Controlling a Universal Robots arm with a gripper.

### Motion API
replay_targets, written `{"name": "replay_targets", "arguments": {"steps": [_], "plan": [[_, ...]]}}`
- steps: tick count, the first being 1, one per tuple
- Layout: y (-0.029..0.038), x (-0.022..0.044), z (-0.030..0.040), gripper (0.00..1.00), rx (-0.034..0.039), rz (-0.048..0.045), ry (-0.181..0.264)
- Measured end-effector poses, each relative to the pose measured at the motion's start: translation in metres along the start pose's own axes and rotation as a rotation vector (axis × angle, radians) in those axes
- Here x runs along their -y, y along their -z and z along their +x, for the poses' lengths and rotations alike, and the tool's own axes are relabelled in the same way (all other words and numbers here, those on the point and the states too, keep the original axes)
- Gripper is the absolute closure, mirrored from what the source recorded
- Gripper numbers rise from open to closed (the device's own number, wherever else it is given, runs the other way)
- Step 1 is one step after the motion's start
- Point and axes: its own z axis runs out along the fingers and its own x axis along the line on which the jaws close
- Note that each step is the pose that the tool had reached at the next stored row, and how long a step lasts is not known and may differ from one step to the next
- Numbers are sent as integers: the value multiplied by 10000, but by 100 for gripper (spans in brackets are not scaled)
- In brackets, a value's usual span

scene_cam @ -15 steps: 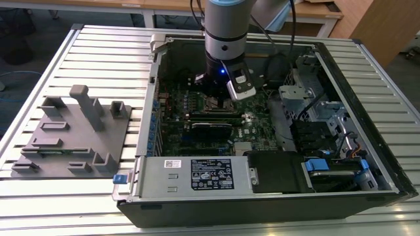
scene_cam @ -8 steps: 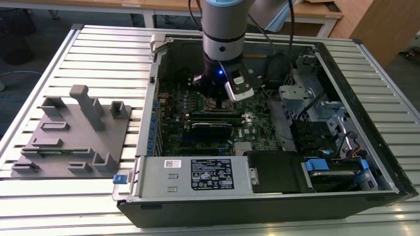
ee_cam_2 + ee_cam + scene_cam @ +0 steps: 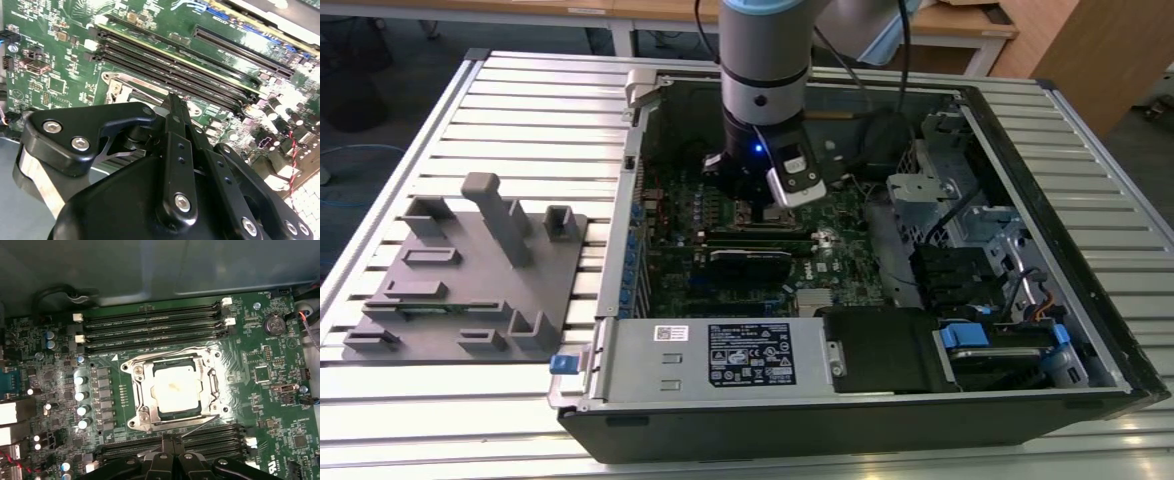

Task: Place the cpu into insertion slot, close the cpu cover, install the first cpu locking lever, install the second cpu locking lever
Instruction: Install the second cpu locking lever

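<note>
Already the small square cpu with its silvery-grey metal top is sitting in the silver-rimmed insertion slot on the green motherboard, and the thin silver cpu cover is lying framed around it. Long black memory slots are running along both sides of the socket. The black gripper is hovering just beside the slot's rim, fingers pressed together. In the exterior view the arm is reaching down into the open black computer case, with a grey parts fixture lying at the exterior view's left.

The silvery cpu lies flat in the insertion slot, framed by the closed cpu cover.
</note>
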Motion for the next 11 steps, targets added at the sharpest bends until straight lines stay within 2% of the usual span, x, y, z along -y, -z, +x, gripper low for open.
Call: {"name": "replay_targets", "arguments": {"steps": [11], "plan": [[-19,23,52,90,-1,3,1]]}}
